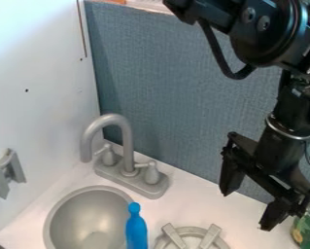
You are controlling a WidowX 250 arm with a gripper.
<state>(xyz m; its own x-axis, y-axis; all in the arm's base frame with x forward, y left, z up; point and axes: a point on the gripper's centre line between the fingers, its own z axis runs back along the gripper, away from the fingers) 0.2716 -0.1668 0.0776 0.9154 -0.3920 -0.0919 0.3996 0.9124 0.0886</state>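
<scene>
My black gripper [247,210] hangs at the right side of the view with its two fingers spread wide and nothing between them. Just right of its right finger is a green can [308,226], partly cut off by the view's edge. A grey burner grate [173,235] lies on the white counter below and left of the gripper. Farther left, a blue bottle-shaped object [136,228] is at the right rim of the round grey sink [52,219], its lower end cut off.
A grey faucet [127,163] with two handles stands behind the sink. At the left, a grey bracket [7,172] is on the white wall [37,97]. A blue-grey fabric panel [170,97] rises behind the counter [183,194].
</scene>
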